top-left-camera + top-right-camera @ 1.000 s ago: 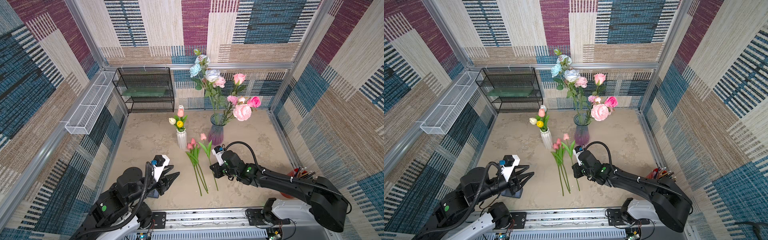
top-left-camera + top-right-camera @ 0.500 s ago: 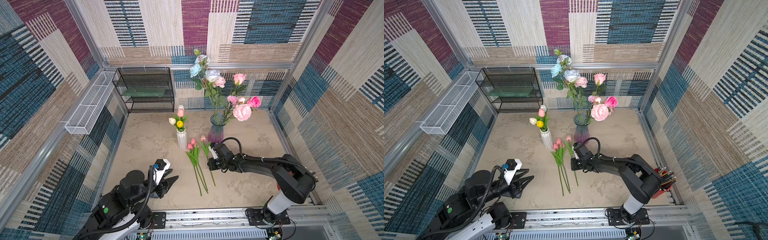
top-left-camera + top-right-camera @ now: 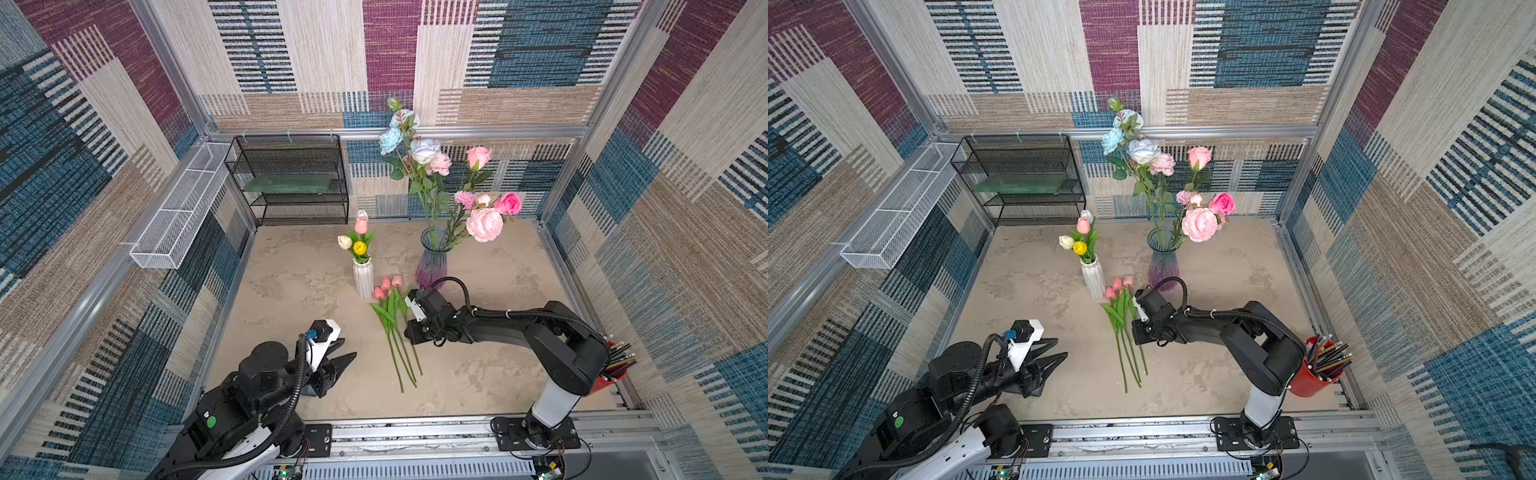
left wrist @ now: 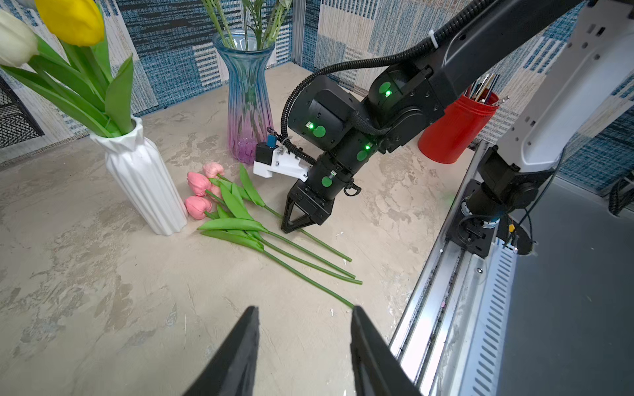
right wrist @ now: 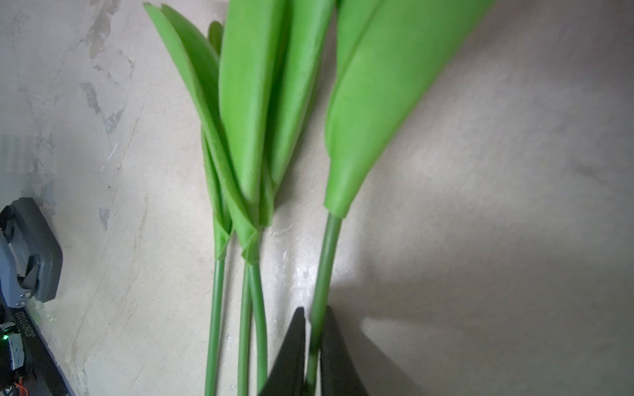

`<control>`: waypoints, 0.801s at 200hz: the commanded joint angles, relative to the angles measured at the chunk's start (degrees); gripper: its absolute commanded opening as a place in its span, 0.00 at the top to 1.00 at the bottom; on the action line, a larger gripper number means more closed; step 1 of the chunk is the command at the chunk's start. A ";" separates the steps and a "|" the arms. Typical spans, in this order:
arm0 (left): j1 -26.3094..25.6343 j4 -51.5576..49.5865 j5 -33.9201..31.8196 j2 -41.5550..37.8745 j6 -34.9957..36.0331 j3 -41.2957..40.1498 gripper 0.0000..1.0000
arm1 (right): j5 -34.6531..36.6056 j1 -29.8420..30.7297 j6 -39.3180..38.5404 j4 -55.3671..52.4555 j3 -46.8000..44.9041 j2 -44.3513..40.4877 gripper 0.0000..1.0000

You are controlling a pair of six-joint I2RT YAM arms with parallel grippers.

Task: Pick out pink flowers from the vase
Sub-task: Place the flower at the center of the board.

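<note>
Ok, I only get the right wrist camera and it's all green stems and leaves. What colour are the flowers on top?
Observer: Pink. They are pink tulips, lying on the table beside the white vase.
Operator: Are any pink ones in a vase?
Observer: Yes, one pink tulip in that white vase, and pink roses in the glass vase.
Operator: Where's the other arm?
Observer: The left gripper is open, empty, apart from the tulips.

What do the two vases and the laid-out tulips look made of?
White vase: probably glazed ceramic, opaque and ribbed with a sheen. Tall vase: tinted glass, see-through. Tulips: artificial, likely soft plastic, with smooth, uniform stems and leaves.
</note>
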 commanded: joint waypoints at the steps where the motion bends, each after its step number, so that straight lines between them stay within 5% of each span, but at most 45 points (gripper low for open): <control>1: -0.01 0.95 0.33 -0.08 1.16 -0.17 0.54 | -0.29 0.25 0.66 -0.98 -0.39 -0.62 0.84; 78: -0.01 1.04 0.42 -0.56 1.34 -0.27 0.54 | 0.76 0.77 -1.43 -4.74 2.61 -2.12 0.72; 132: 0.00 0.37 -1.92 -2.11 0.92 0.62 0.55 | 6.51 0.48 -5.49 -11.27 6.05 -14.29 0.65; 160: -0.01 -0.81 -2.96 -2.39 0.38 2.13 0.55 | 7.18 1.45 -10.34 -4.33 7.89 -20.73 0.70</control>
